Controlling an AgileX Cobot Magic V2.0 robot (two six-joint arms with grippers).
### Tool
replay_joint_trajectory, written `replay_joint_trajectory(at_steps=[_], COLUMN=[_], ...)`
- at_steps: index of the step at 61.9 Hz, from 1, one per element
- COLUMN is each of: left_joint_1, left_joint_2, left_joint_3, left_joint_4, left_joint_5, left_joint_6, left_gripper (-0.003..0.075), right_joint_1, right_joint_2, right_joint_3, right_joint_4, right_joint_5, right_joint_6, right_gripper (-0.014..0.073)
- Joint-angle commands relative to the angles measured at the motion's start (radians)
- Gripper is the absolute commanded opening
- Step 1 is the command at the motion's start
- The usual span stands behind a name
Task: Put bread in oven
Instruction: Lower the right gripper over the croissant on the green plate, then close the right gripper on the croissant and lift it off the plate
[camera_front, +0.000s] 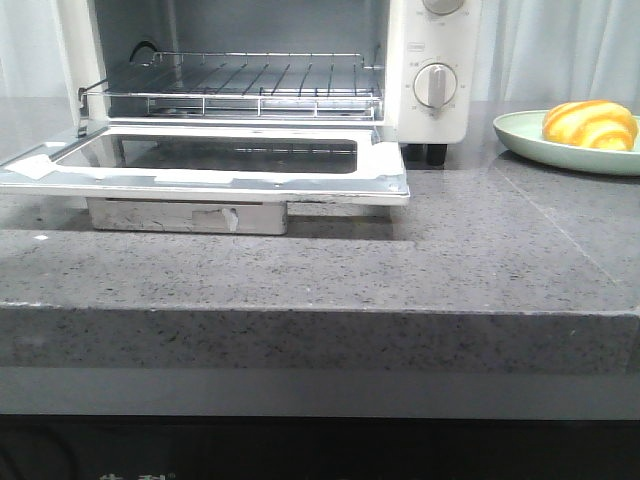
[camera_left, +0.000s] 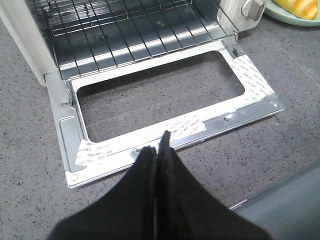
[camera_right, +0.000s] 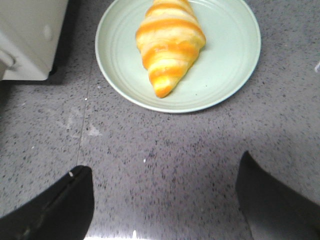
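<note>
Bread (camera_right: 170, 42) lying on a pale green plate (camera_right: 227, 75) just ahead of the right hand (camera_right: 162, 200), fingers spread wide and empty; oven (camera_front: 430, 60) off to its left, door down, rack bare. Left hand (camera_left: 159, 150) pinched shut on nothing. Probably light, glossy, maybe slick and squashy; best pinched gently across the thick middle
</note>
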Motion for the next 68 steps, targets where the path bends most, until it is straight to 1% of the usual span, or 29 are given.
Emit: replay_joint_trajectory(at_steps=[1,15,26,38,57,60,63,68], left_joint_1=[-0.004,-0.004,-0.004,-0.004,-0.004,-0.004,-0.004,-0.004], left_joint_2=[-0.015,-0.013,-0.013,-0.013,-0.013,-0.013,-0.013,-0.013], left_joint_3=[-0.027,-0.027,-0.027,-0.027,-0.027,-0.027,-0.027,-0.027], left_joint_4=[0.009,0.009,0.009,0.009,0.009,0.009,0.009,0.009], left_joint_5=[-0.065,-0.067,-0.067,-0.067,-0.067,-0.067,-0.067,-0.067], left_joint_6=[-0.011,-0.011,-0.011,-0.011,-0.011,-0.011,-0.011,-0.011], left_gripper=[-0.0018,-0.0018,-0.0018,-0.0018,-0.0018,-0.0018,-0.0018,-0.0018], right_joint_1=[-0.008,-0.008,-0.008,-0.008,-0.008,-0.008,-0.008,-0.008], right_joint_2=[0.082,0.324,0.473,0.588,0.67,0.674,0.674,0.674], right_joint_3=[-0.107,-0.3,-0.415,-0.487,-0.504,-0.504,-0.504,-0.504], right_joint_4=[0.004,0.004,0.004,0.004,0.004,0.004,0.004,0.004], right_joint_5=[-0.014,0.065,0.081,0.077,0.045,0.046,0.051,0.055], right_joint_6=[0.001,0.001,0.001,0.001,0.001,0.001,0.0,0.0], right_gripper=[0.0591,0.0591,0.0591,0.0591,0.0591,0.0575,0.0531,0.0385])
